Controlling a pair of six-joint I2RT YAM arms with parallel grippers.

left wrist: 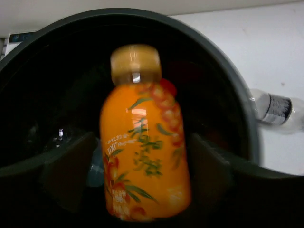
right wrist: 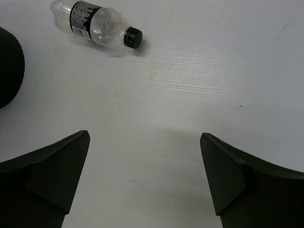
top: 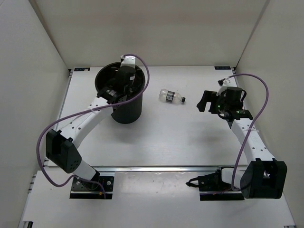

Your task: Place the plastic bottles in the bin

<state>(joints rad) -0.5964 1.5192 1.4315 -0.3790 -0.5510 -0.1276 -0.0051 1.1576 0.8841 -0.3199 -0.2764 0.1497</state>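
An orange-filled bottle (left wrist: 142,142) with a tan cap hangs upright over the mouth of the black bin (left wrist: 228,57) (top: 102,76). It sits between the fingers of my left gripper (left wrist: 142,175) (top: 118,88). The jaws stand parted, and a gap shows beside the left finger (left wrist: 71,171). Dim shapes of other bottles lie deep in the bin. A clear bottle with a black cap (top: 171,97) (right wrist: 95,26) (left wrist: 275,110) lies on its side on the table right of the bin. My right gripper (top: 205,101) (right wrist: 145,156) hovers open and empty to that bottle's right.
White walls close in the table (top: 180,137) at the back and on both sides. The bin's side (right wrist: 9,66) shows at the left edge of the right wrist view. Purple cables loop off both arms.
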